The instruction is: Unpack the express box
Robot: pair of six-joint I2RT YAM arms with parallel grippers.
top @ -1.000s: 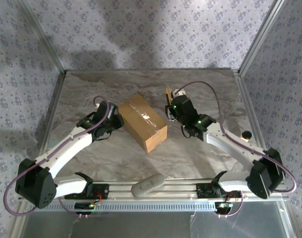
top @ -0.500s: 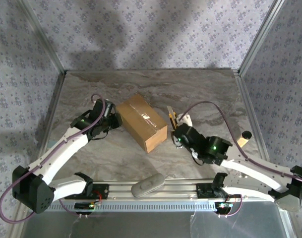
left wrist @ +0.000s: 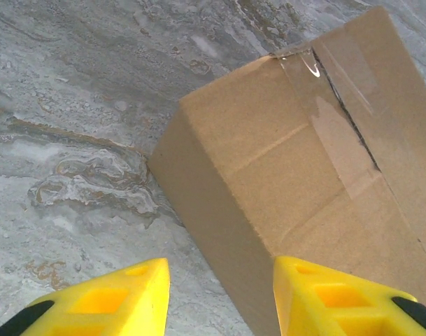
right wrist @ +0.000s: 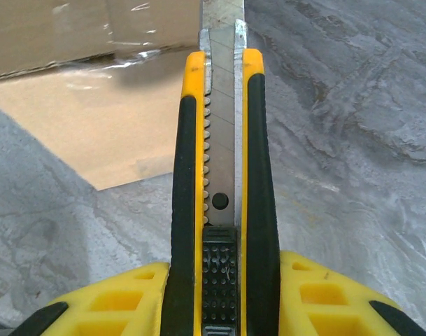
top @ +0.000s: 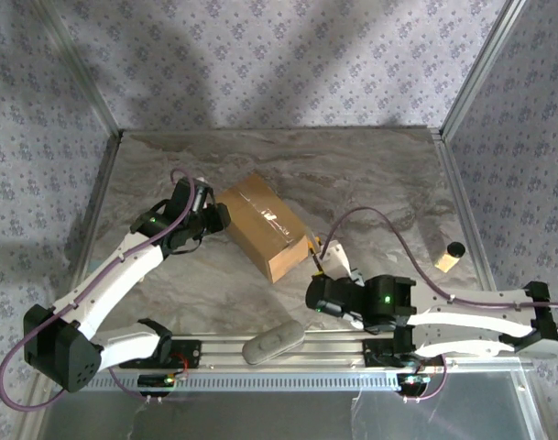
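- The plain brown corrugated cardboard express box [top: 263, 225] lies shut near the middle of the grey marbled tabletop [top: 370, 174]. Its long side runs from 10 to 4 o'clock, with a clear-tape seam along its top.
- My left fingers [top: 214, 218] are spread at the box's 9 o'clock corner. In the left wrist view that corner stands just ahead of them, and I cannot tell whether either yellow tip touches the cardboard.
- My right fingers [top: 320, 270] pinch a yellow-and-black utility knife [right wrist: 219, 154]. Its segmented steel blade is out and points at the box's taped 4 o'clock end.
- A small tan cylinder with a black end [top: 449, 256] lies near the tabletop's 3 o'clock edge.
- A grey oblong object [top: 272, 341] rests on the metal rail [top: 333, 346] at 6 o'clock.
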